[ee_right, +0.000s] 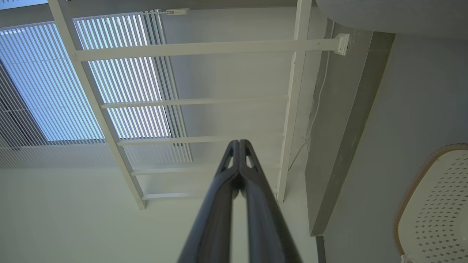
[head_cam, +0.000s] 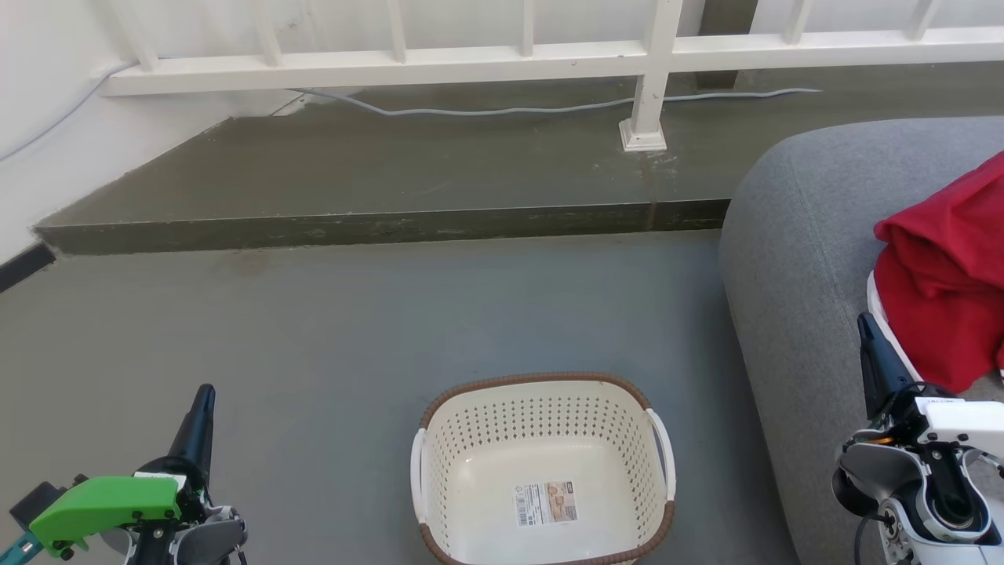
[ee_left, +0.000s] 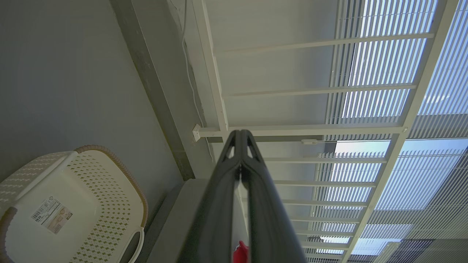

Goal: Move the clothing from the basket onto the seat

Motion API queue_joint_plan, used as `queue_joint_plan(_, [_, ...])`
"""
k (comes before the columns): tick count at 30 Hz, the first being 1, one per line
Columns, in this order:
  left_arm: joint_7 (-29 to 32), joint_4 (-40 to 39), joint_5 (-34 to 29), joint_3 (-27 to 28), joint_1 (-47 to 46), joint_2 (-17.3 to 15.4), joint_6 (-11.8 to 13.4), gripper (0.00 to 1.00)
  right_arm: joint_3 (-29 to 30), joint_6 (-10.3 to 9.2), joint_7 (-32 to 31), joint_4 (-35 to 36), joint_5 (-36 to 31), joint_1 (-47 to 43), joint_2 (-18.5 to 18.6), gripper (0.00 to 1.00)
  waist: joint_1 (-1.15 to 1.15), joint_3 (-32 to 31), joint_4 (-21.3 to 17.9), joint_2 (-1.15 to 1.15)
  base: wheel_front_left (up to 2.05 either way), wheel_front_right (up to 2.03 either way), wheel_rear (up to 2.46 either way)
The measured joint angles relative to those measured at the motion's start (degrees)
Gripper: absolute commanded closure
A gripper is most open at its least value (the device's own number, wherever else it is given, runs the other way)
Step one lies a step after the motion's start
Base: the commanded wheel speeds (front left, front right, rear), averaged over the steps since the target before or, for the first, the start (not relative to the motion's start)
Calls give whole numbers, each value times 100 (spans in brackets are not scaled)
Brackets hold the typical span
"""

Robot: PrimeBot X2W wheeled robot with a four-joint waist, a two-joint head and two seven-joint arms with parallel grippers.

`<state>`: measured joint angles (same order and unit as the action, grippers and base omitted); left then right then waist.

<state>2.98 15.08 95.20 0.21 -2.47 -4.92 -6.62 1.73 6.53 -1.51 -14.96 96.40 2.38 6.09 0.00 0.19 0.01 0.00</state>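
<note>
The basket (head_cam: 541, 424) stands on the floor (head_cam: 314, 329) with nothing in it except its label sticker (head_cam: 546, 503). The red clothing (head_cam: 949, 290) lies bunched on the grey seat (head_cam: 792, 259), a little in from the rounded edge that faces the basket. The picture's side cuts the heap off, so I cannot see all of it. I judge the transfer done, or very nearly.

My left gripper (head_cam: 205, 392) hangs over the floor, well apart from the basket. Its fingers are pressed together on nothing. My right gripper (head_cam: 865, 323) is clenched and empty too, and its tip sits near the white-trimmed hem (head_cam: 886, 322) at the heap's near side.

That closeness is my worry. If I swing the right arm away carelessly, the fingertip could catch the hem and drag a garment over the seat's rounded edge onto the floor. The loose heap might also slump that way if it is nudged.
</note>
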Motion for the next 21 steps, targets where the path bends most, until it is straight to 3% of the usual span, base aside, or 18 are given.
queue_joint_plan(21, [1, 57, 0, 10, -10, 3, -25, 100, 8, 1, -7, -41, 0, 62, -4, 100, 0, -2, 0, 0, 0, 0, 0])
